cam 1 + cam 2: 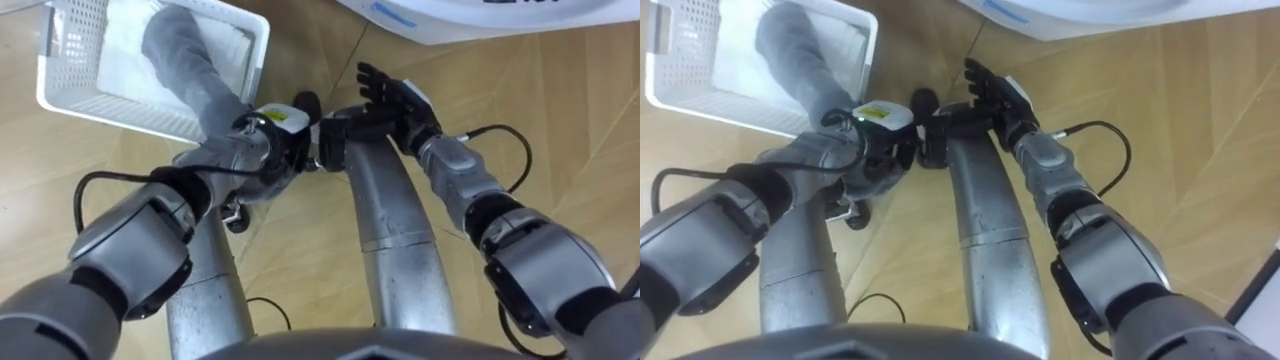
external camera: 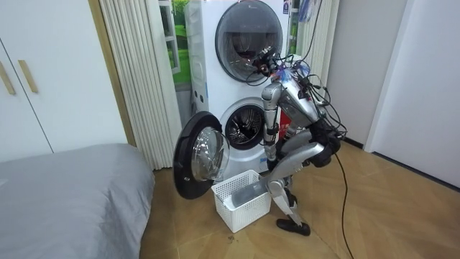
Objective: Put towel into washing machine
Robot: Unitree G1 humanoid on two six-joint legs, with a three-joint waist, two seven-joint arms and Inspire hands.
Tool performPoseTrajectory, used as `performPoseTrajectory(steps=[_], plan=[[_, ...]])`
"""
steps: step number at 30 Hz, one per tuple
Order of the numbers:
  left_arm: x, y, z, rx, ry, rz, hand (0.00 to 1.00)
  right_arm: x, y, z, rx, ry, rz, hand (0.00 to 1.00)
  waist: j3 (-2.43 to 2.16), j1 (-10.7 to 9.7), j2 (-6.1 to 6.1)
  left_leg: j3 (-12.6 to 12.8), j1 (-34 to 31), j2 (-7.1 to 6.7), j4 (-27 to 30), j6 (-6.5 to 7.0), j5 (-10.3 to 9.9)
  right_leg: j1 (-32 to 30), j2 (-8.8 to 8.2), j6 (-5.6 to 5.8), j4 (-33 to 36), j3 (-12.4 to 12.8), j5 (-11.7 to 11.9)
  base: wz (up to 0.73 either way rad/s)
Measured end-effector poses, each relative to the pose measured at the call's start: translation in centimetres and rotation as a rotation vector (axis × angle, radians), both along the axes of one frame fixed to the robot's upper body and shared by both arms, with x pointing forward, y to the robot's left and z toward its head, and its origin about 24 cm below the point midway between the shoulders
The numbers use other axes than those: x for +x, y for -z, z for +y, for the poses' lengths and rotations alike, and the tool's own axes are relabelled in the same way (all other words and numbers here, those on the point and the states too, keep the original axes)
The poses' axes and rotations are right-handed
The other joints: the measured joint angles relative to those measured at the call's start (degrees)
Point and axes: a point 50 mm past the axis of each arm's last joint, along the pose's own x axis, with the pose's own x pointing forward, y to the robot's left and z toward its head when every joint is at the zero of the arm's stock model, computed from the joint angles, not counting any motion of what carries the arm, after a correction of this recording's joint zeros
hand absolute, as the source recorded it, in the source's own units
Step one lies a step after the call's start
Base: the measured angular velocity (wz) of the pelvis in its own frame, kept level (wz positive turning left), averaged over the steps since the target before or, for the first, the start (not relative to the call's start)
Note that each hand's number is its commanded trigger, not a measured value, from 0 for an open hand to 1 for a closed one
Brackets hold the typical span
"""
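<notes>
Basket (image 1: 70, 60) of white plastic lattice sits on the wood floor (image 1: 560, 130) at the upper left of the left eye view, its far end cut off by the edge. A grey towel (image 1: 185, 60) rises out of it in a thick roll, over a white cloth (image 1: 228, 42) lying inside. The towel ends at the left hand (image 1: 268, 145), whose fingers are curled round that end; the hand's back covers most of the grip. The right hand (image 1: 395, 100) hangs just beside it above the robot's thigh, fingers straight and spread, holding nothing. A curved white edge of the washing machine (image 1: 470, 20) crosses the top, mostly out of frame.

The room view has the robot bent forward at the waist before the stacked machine. The lower door (image 2: 201, 155) is swung wide towards the room view's left, next to the basket on the floor, and the drum (image 2: 246, 126) is open behind the robot's arm. A grey bed (image 2: 72, 191), a pleated curtain (image 2: 136, 72) and a white cupboard (image 2: 43, 79) stand further left. The hands are too small here to read.

The right eye view shows more floor beyond the right arm and the basket's left end nearer the edge.
</notes>
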Motion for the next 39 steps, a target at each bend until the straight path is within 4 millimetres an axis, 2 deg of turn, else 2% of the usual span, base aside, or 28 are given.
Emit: performPoseTrajectory(steps=[8, 11, 19, 24, 28, 32, 34, 39], plan=[[-0.7, 0.6, -0.1, 0.030, 0.018, 0.089, 1.00, -0.1, 0.2, 0.3, -0.009, -0.008, 0.009, 0.00, -0.10, -0.02, -0.20, 1.28, 0.92, 0.04, -1.97, 0.66, 0.48, 0.46, -0.73, 0.30, -0.85, 0.45, -0.14, 0.05], [-1.2, 1.1, 0.0, 0.041, 0.016, 0.116, 1.00, -0.8, 0.8, 0.2, -0.015, -0.009, 0.033, 0.00, -0.14, -0.27, -0.23, 1.59, 3.60, 0.02, -3.13, 0.64, 0.50, 2.82, -0.78, 0.46, -1.39, 0.60, -0.50, 0.00], [-3.3, 3.0, -0.5, 0.046, 0.021, 0.201, 1.00, -3.2, 3.3, -0.6, -0.042, 0.022, 0.157, 0.00, -0.30, -0.11, -0.17, 3.22, 14.25, -0.23, -11.76, 0.35, 2.77, 12.91, -0.54, 0.94, -8.27, 1.00, 0.39, 0.03], [-4.8, 3.9, -1.1, 0.010, 0.040, 0.244, 1.00, -4.7, 4.6, -1.6, -0.055, 0.044, 0.236, 0.00, -0.62, 0.59, 0.34, 4.04, 22.09, 0.05, -16.68, -0.20, 3.75, 20.72, 0.04, 1.05, -12.51, 0.68, 0.52, -0.01], [-4.1, 3.2, -1.4, -0.067, 0.000, 0.226, 1.00, -5.3, 4.9, -3.6, -0.112, 0.059, 0.250, 0.00, -0.89, 1.93, 1.71, 4.35, 26.52, 0.14, -19.30, 0.07, 4.50, 25.49, 0.42, 1.64, -15.67, 0.56, 1.32, 0.00], [-3.1, 2.3, -0.8, -0.137, -0.054, 0.187, 1.00, -5.5, 5.0, -4.4, -0.122, 0.075, 0.259, 0.00, -0.86, 2.84, 2.06, 5.05, 30.31, -0.30, -22.55, 0.50, 5.74, 29.16, 0.23, 2.14, -18.59, 0.87, 2.49, 0.01], [-2.3, 1.5, -0.8, -0.218, -0.106, 0.159, 1.00, -5.8, 5.2, -5.2, -0.134, 0.087, 0.267, 0.00, -0.81, 3.87, 2.44, 5.31, 31.63, -1.07, -24.81, 0.83, 6.98, 30.54, -0.47, 2.35, -20.31, 0.74, 3.29, 0.15], [-0.7, -0.8, -0.6, -0.452, -0.229, 0.108, 1.00, -6.1, 5.3, -5.6, -0.152, 0.092, 0.276, 0.00, -0.74, 5.48, 2.80, 5.78, 32.81, -1.10, -26.57, 1.10, 8.13, 32.05, -0.89, 2.63, -22.13, 0.40, 4.21, 0.08]])
